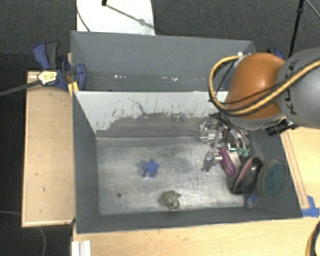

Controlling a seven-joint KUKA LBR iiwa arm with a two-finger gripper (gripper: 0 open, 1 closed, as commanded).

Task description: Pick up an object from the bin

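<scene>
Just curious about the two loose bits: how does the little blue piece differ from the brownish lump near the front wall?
The blue piece is bright blue with stubby arms like a star; the brownish lump is dull, mottled and rounded. The blue piece lies mid-floor; the brownish lump sits by the front wall. Both are small and lie alone.

Open floor to the left, crowded right end
The left and middle of the bin (85,159) lie bare but for a small blue star-shaped piece (149,168) and a grey-brown lump (170,200) by the front wall, well apart, with room between them; the right end is blocked by a heap of a purple piece (228,162), a dark round thing (246,176) and a green disc (271,177), the gripper (209,161) just beside it
</scene>
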